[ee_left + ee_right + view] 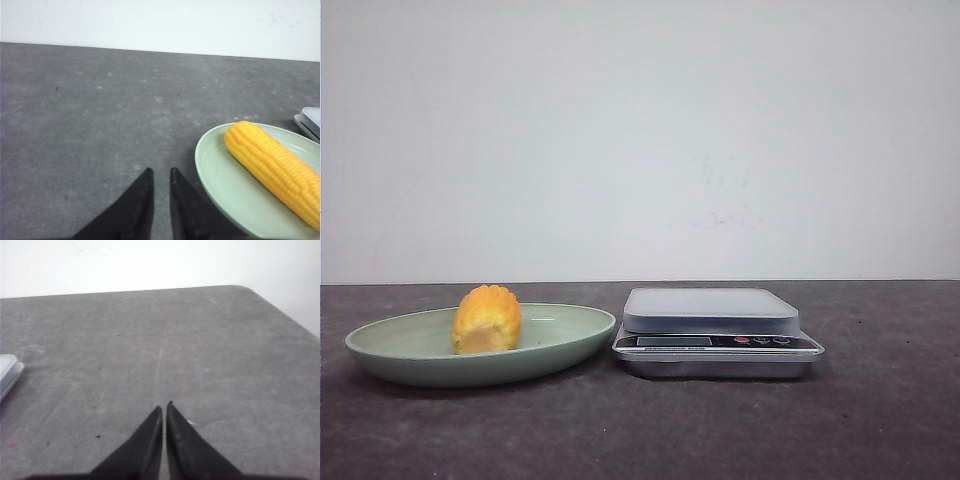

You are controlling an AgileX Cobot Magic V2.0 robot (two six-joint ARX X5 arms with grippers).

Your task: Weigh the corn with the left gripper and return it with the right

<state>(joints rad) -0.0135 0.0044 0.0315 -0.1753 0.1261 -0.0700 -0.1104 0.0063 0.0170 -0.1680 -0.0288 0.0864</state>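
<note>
The corn (487,318), a yellow-orange cob with ribbed kernel rows, lies in a pale green plate (390,345) at the table's left. It points end-on to the front camera. In the left wrist view the corn (275,170) lies lengthwise in the plate (220,175). My left gripper (161,172) hovers over bare table just beside the plate's rim, jaws a narrow gap apart and empty. My right gripper (165,407) is over bare table with its jaws nearly touching, empty. Neither gripper shows in the front view.
A silver kitchen scale (710,310) with a grey weighing platform stands just right of the plate. Its corner shows in the left wrist view (310,120) and in the right wrist view (7,371). A white wall stands behind the dark grey table.
</note>
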